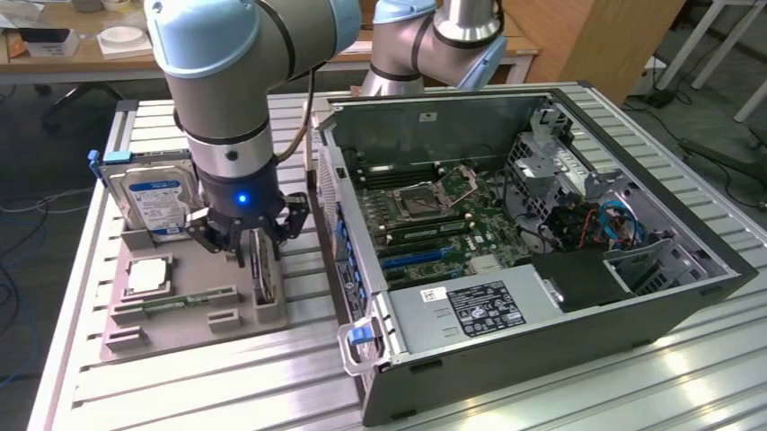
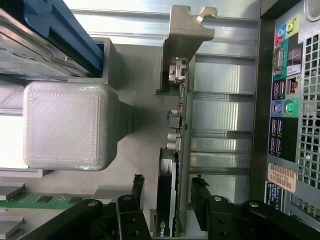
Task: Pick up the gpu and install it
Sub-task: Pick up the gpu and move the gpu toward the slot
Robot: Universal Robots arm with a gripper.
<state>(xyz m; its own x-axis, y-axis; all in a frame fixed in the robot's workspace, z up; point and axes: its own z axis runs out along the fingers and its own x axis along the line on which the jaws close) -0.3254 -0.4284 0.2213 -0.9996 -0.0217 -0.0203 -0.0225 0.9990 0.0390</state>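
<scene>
Black pincer fingers stand 1 on each side of the gpu, spread wide, with a gap to the card on both faces, gripping nothing. That card stands on edge in a slot of the printed holder, near the desk's edge on the exterior view's left, just beside the open computer case. 1 hard drive stands upright in the same holder.

Arm: silver-grey tubes, pale blue joint caps; black cable alongside; blue light above black claw; linked fingers, round pivot screws.
</scene>
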